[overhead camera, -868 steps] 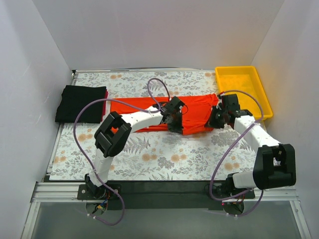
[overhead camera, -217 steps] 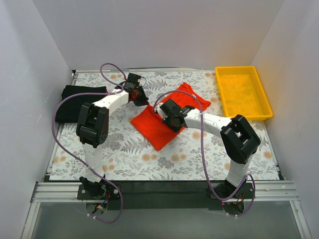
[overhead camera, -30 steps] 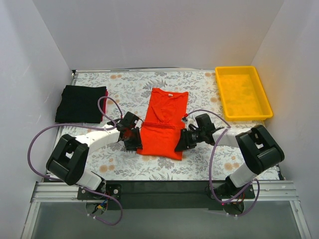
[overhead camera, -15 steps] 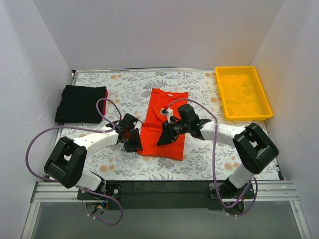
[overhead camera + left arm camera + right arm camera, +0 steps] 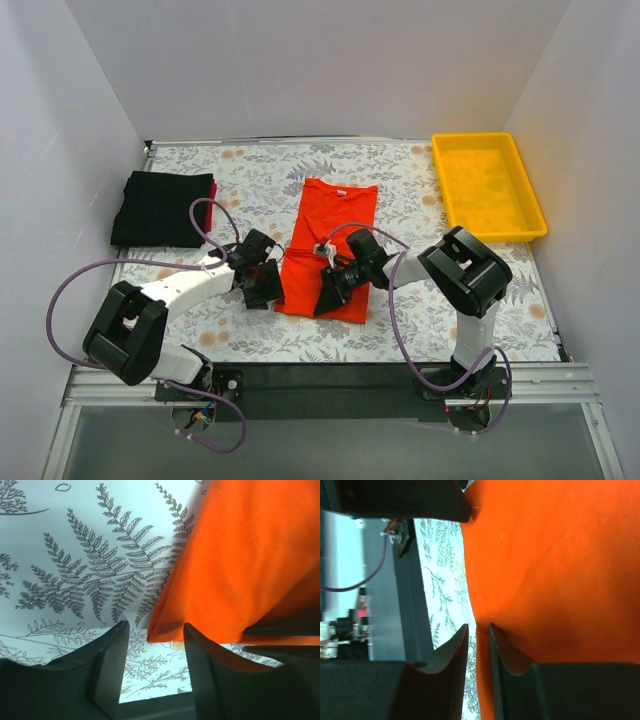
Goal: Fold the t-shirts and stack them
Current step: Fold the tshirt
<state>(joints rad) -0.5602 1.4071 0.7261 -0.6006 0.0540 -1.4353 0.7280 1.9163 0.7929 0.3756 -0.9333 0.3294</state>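
The orange-red t-shirt (image 5: 330, 240) lies as a long folded strip in the middle of the table, neck end at the back. My left gripper (image 5: 268, 285) is at its near left corner. In the left wrist view it (image 5: 152, 642) is open, with the shirt's corner (image 5: 165, 627) just past the fingertips. My right gripper (image 5: 327, 292) rests on the shirt's near end. In the right wrist view it (image 5: 479, 635) has its jaws almost together on the shirt's edge (image 5: 560, 570). A folded black t-shirt (image 5: 160, 208) lies at the far left on a dark red one (image 5: 211, 203).
A yellow plastic tray (image 5: 447, 190) stands at the back right. White walls close in the table on three sides. The floral tablecloth (image 5: 420, 320) covers the table. Purple cables loop off both arms above the table.
My right gripper has moved left from the shirt's right edge onto its near end. My left gripper has stayed at the shirt's near left corner. The shirt's outline looks unchanged.
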